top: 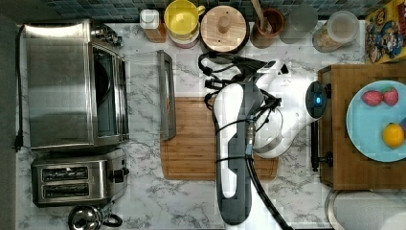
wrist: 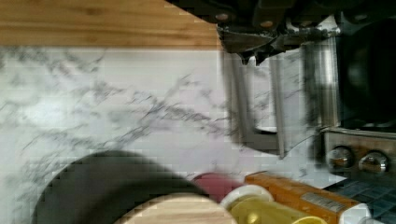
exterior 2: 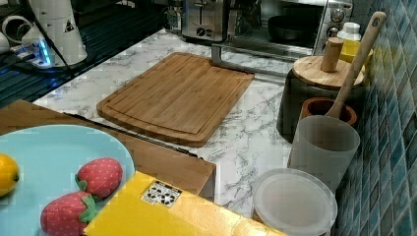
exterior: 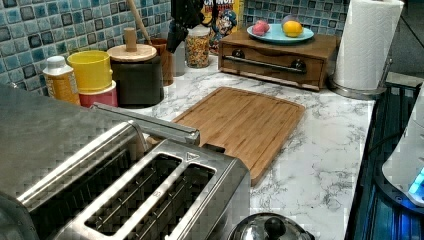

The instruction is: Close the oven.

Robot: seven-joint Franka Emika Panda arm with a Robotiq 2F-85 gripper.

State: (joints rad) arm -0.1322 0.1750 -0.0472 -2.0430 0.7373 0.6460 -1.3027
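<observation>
The oven (top: pixel 62 86) is a boxy steel unit at the top view's left, and its glass door (top: pixel 143 91) lies folded down flat on the counter. The door's long bar handle (top: pixel 166 96) rests at the edge of the wooden cutting board (top: pixel 196 139). My gripper (exterior: pixel 176 36) hangs above the counter near the jars at the back wall, away from the handle (exterior: pixel 150 125). In the wrist view the gripper (wrist: pixel 252 49) is above the door's handle (wrist: pixel 238 102), with the dark oven cavity (wrist: pixel 369 79) and knobs (wrist: pixel 355 158) beyond.
A two-slot toaster (top: pixel 76 179) and a kettle (top: pixel 88 218) stand beside the oven. Jars, a yellow cup (top: pixel 182 21) and a lidded black pot (top: pixel 224 28) line the back wall. A wooden box (top: pixel 344 139) carries a blue plate (top: pixel 368 129) with fruit.
</observation>
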